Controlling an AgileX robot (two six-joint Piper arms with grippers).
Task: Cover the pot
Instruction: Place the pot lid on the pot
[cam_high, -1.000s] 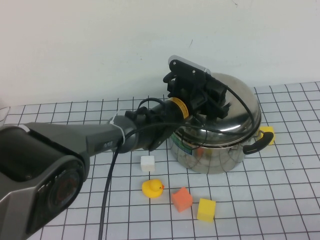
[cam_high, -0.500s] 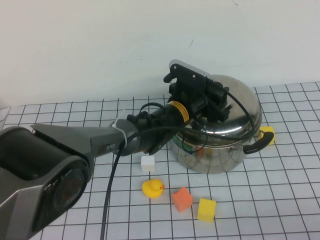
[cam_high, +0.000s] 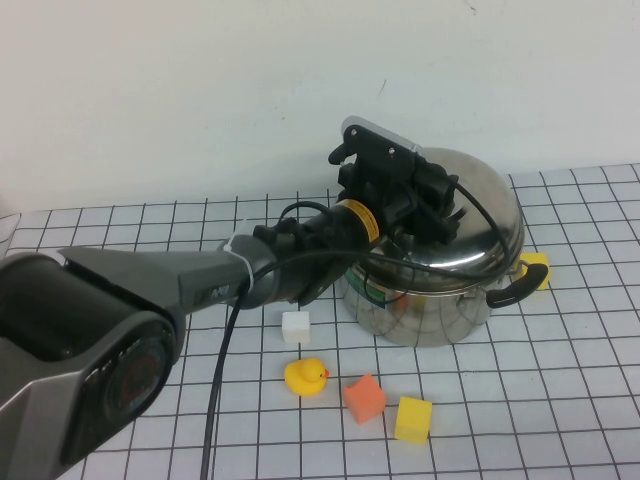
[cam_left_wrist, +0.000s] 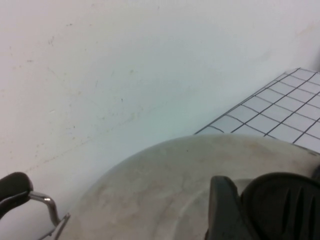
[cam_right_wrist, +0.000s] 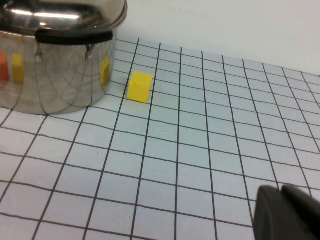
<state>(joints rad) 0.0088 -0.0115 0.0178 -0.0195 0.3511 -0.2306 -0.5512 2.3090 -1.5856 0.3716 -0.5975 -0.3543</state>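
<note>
Steel lid sits on the pot at the desk's far middle, apparently tilted. Left claw is on top at the knob, presumably to seat it; whether it grips I cannot tell. Right claw hangs parked low nearby, its opening unreadable.

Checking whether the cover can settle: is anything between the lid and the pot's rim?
Nothing visible. The lid already sits on the pot, with the left tool at its top; the blocks lie on the table around it. The right tool hangs off to the side.
</note>
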